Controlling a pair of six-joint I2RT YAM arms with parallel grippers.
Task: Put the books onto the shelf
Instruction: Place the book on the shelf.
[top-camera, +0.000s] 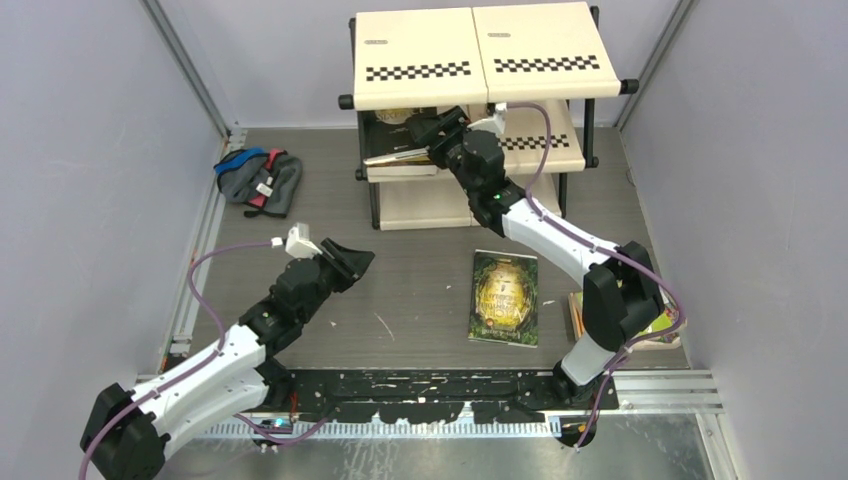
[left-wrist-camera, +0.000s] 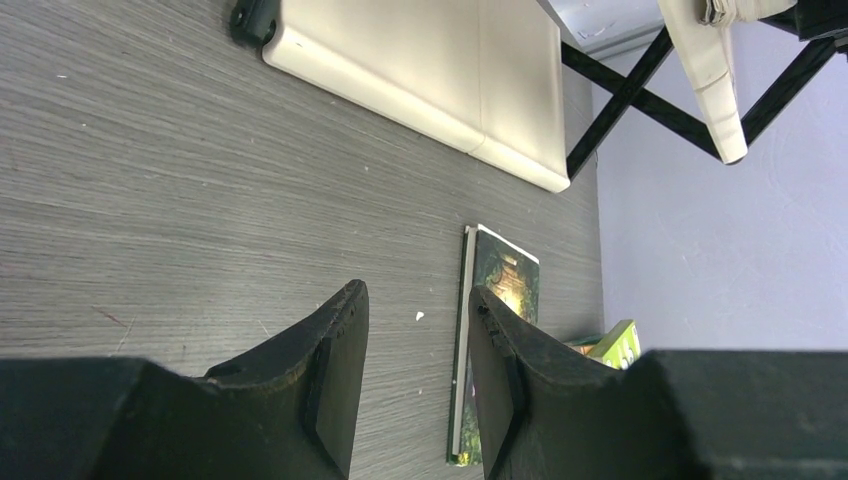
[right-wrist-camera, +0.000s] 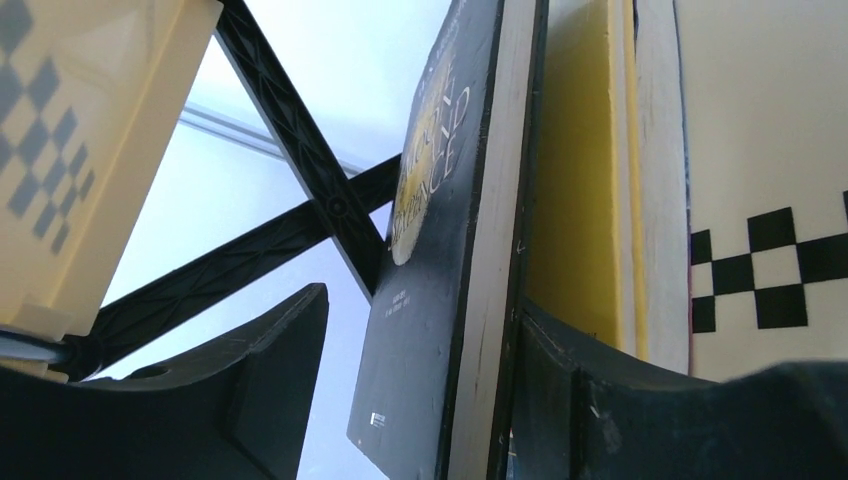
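You are working on a dark grey, wood-grained table (top-camera: 420, 290) boxed in by pale lilac walls (top-camera: 90, 150) on three sides, with metal rails along its left and near edges. The shelf (top-camera: 478, 45) stands at the far edge, right of centre: cream boards with checkered strips on a black frame. A cloth bundle (top-camera: 258, 180) lies near the far-left corner. A green-gold book (top-camera: 504, 297) lies flat right of centre, and a lime book (top-camera: 662, 326) sits by the right edge, partly under your right arm. Your right claw (right-wrist-camera: 418, 312) is at the shelf's middle tier, jaws spread wide around a black book (right-wrist-camera: 430, 250) with gold lettering. One finger stands clear of its cover; the other sits at its back, so it has no grip. That book lies flat on top of a yellow book (right-wrist-camera: 575, 180) on the same board. Your left claw (left-wrist-camera: 415, 300) hovers over the table left of centre, about half open and holding nothing.
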